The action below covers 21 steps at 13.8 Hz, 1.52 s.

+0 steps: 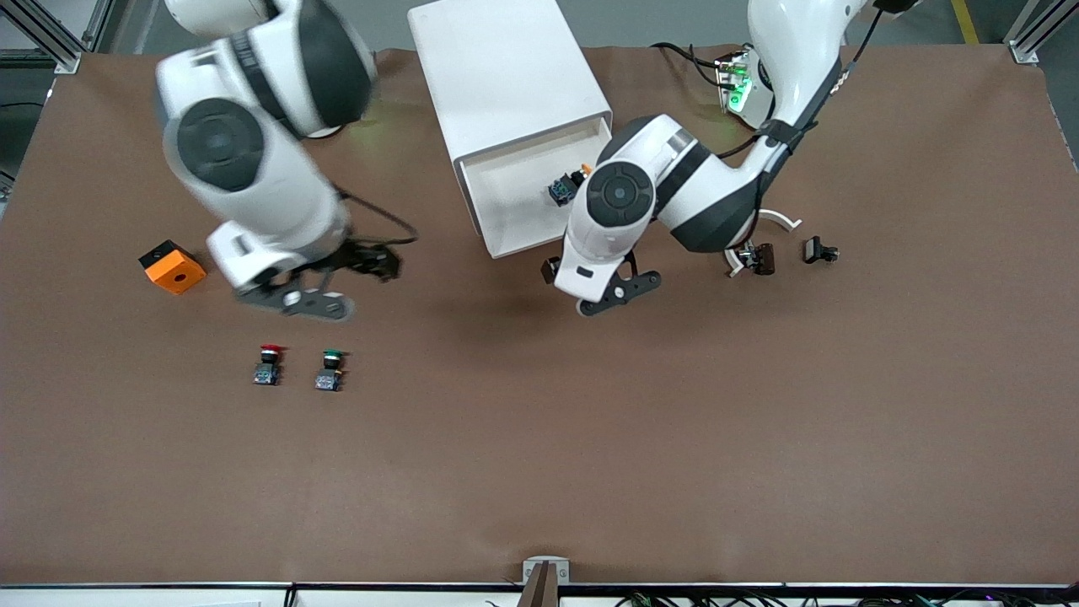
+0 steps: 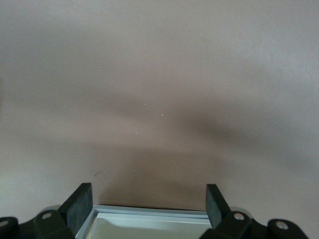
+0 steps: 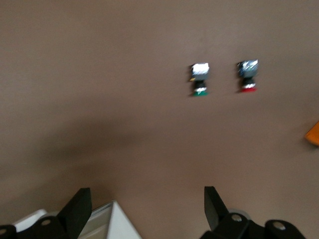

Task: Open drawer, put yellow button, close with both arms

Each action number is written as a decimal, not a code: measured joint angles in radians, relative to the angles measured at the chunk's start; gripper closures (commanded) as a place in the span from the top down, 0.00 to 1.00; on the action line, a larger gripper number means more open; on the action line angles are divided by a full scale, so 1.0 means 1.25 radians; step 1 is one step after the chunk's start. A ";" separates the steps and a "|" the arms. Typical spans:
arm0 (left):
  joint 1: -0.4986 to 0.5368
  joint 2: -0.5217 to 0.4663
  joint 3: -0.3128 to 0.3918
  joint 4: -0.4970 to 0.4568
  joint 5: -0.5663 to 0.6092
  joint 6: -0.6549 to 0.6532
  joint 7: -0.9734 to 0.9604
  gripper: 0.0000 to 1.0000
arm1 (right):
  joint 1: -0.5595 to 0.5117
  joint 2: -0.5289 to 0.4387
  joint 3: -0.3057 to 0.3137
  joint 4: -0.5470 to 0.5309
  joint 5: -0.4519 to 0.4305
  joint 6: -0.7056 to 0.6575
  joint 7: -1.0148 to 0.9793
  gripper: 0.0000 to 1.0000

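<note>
We judge the placing step done: the yellow button [image 1: 569,185] lies in the open drawer [image 1: 514,240], so closing comes next. Our left gripper [image 2: 149,205] hangs at the drawer's front edge, fingers wide and empty; our right gripper [image 3: 144,209], also wide and empty, is over bare table beside the cabinet [image 1: 506,76]. Both must square up to the front and push together. The red button [image 1: 268,364], green button [image 1: 330,369] and orange cube [image 1: 173,266] lie well clear.

You are looking at the left gripper [image 2: 149,208] hanging with its fingers [image 2: 79,205] spread wide over the drawer's [image 2: 149,213] front rim, the brown table [image 2: 159,89] lying past that rim.
</note>
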 measured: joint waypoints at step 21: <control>-0.006 -0.080 -0.201 -0.219 0.047 0.089 -0.062 1.00 | -0.336 -0.039 0.001 0.000 -0.028 -0.101 -0.440 1.00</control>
